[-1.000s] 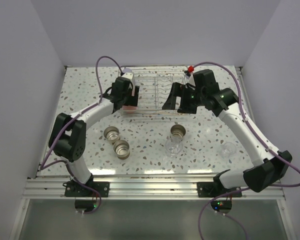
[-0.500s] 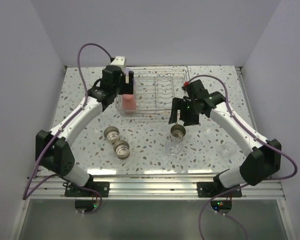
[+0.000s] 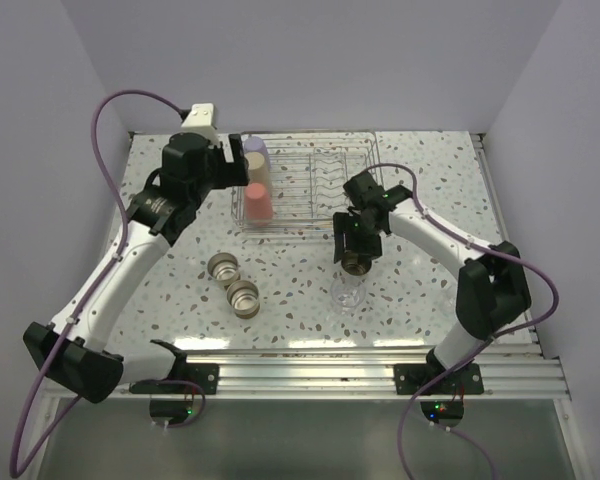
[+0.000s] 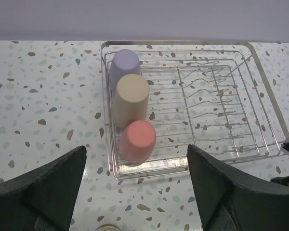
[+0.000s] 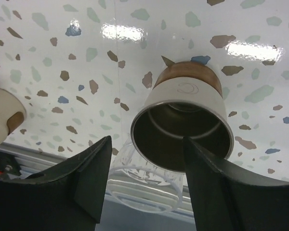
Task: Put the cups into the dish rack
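Note:
The dish rack [image 3: 315, 190] stands at the back middle. A lavender cup [image 3: 255, 149], a tan cup [image 3: 257, 169] and a red cup [image 3: 259, 203] stand upside down in a row at its left end; they also show in the left wrist view as lavender [image 4: 124, 65], tan [image 4: 131, 96] and red [image 4: 137, 140]. My left gripper [image 3: 224, 165] is open and empty, just left of the rack. My right gripper [image 3: 353, 244] is open, its fingers on either side of a metal cup [image 5: 183, 127], not closed on it. A clear cup [image 3: 348, 293] stands just in front of it.
Two more metal cups [image 3: 223, 267] [image 3: 243, 297] stand upright on the speckled table front left. The rack's middle and right part [image 4: 216, 106] holds only wire prongs. The table's front rail [image 3: 310, 372] lies close in front of the clear cup [image 5: 144, 178].
My left gripper has let go of the red cup in the rack and drawn back up and left. My right gripper has moved from the rack forward onto the metal cup.

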